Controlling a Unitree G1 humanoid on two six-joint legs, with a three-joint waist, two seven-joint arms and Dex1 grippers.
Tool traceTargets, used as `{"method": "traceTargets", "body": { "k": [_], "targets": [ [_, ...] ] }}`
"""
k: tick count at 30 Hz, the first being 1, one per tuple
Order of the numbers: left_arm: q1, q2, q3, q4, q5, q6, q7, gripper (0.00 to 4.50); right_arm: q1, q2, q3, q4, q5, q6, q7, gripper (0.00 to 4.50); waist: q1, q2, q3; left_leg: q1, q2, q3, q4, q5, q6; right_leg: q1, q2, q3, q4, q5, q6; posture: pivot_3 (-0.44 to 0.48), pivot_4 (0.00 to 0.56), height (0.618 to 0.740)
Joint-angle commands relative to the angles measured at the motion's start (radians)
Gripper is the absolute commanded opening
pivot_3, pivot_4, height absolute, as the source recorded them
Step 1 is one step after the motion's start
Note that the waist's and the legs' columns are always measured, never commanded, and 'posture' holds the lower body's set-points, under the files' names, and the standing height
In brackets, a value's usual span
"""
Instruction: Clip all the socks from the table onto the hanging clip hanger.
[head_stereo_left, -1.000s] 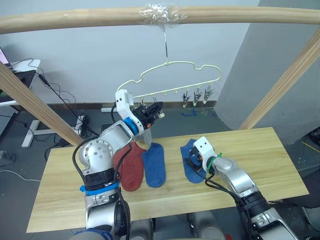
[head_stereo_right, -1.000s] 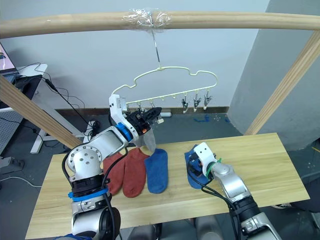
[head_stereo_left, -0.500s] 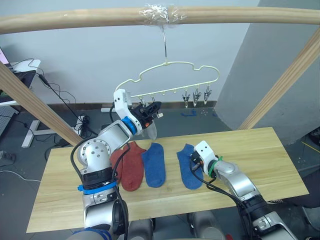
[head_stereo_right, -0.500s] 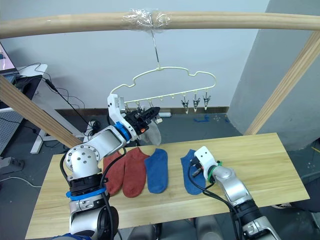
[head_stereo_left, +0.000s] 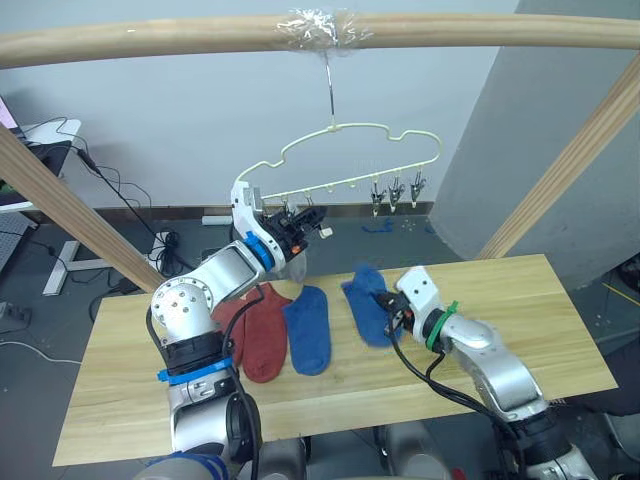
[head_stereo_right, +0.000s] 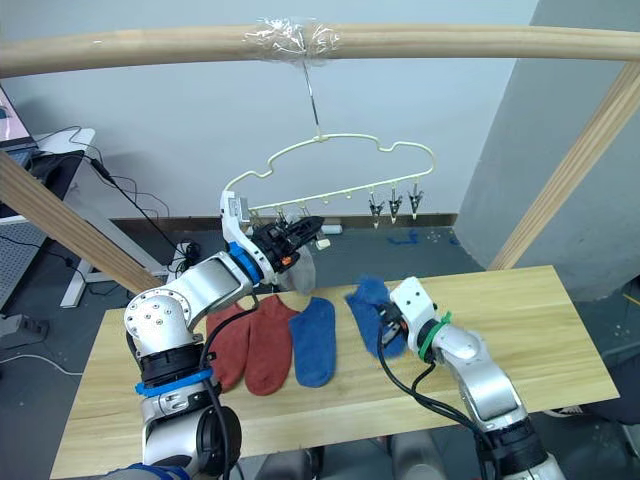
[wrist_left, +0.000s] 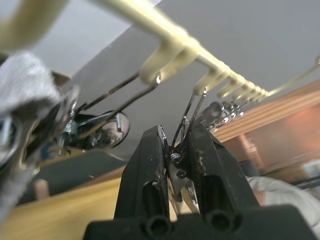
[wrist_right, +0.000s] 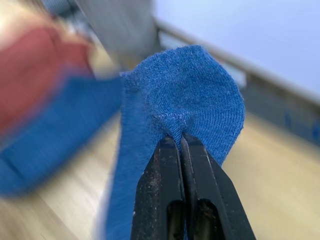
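Right eye view: the right end effector (head_stereo_right: 392, 322) pinches a blue sock (head_stereo_right: 368, 312) by its edge, above mid-bench (head_stereo_right: 560, 350). The left end effector (wrist_left: 178, 150) squeezes a clip (wrist_left: 186, 120) on the hanger (head_stereo_right: 340, 160), up and to the robot's left of the sock, whose length trails toward the bench.

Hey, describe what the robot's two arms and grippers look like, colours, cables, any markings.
Both arms are silver-grey metal with rounded joints and black cables looped along the outside. The left arm has blue tape bands, one near the wrist and one lower down; the right arm has a green band at the wrist. Each wrist carries a white housing. The left gripper and right gripper each have two black fingers.
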Motion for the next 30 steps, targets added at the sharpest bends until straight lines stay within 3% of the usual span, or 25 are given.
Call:
{"method": "traceTargets", "body": {
  "k": [1, 12, 30],
  "targets": [
    [-0.012, 0.001, 0.039, 0.040, -0.113, 0.002, 0.093, 0.30, 0.011, -0.014, -0.017, -0.162, 0.039, 0.051, 0.003, 0.02, 0.001, 0.000, 0.000, 0.000, 0.000, 0.000, 0.000, 0.000, 0.000, 0.000, 0.000, 0.000, 0.000, 0.000, 0.000, -0.116, 0.206, 0.740],
    [-0.016, 0.051, -0.013, 0.078, -0.217, -0.048, 0.150, 0.30, -0.061, -0.013, 0.045, -0.316, 0.046, 0.126, -0.012, 0.02, 0.002, 0.000, 0.000, 0.001, 0.000, 0.000, 0.000, 0.001, -0.001, 0.000, 0.000, 0.000, 0.000, 0.001, 0.000, -0.123, 0.204, 0.740],
    [0.010, 0.085, -0.078, 0.064, -0.273, -0.105, 0.151, 0.30, -0.113, 0.040, 0.055, -0.269, 0.079, 0.144, -0.013, 0.02, 0.003, -0.001, 0.000, 0.000, 0.000, 0.000, 0.000, 0.002, -0.003, 0.000, 0.000, 0.000, -0.001, 0.001, 0.000, -0.115, 0.197, 0.740]
  ]
}}
